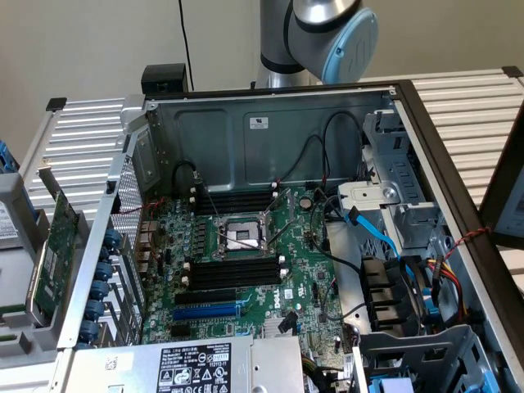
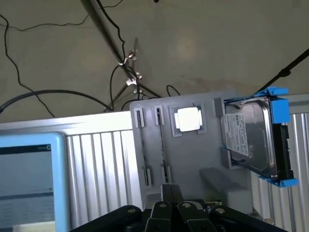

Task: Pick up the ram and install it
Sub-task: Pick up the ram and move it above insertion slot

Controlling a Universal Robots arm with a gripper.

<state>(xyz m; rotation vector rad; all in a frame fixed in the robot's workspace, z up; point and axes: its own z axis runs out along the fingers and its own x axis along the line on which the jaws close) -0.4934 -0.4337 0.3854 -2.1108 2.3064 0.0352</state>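
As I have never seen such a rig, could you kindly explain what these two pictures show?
The robot arm is the grey and blue machine. The exterior view looks into an open computer case with its green motherboard and black memory slots. The wrist view comes from a camera on the arm, by its gripper. It faces a grey tray holding a silvery chip, what seems the ram, a thin stick on edge, and a hard drive at the tray's edge. The gripper holds nothing.

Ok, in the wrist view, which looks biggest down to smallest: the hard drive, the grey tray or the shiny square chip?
Largest to smallest, as they look in the wrist view:
1. grey tray
2. hard drive
3. chip
None look alike in size.
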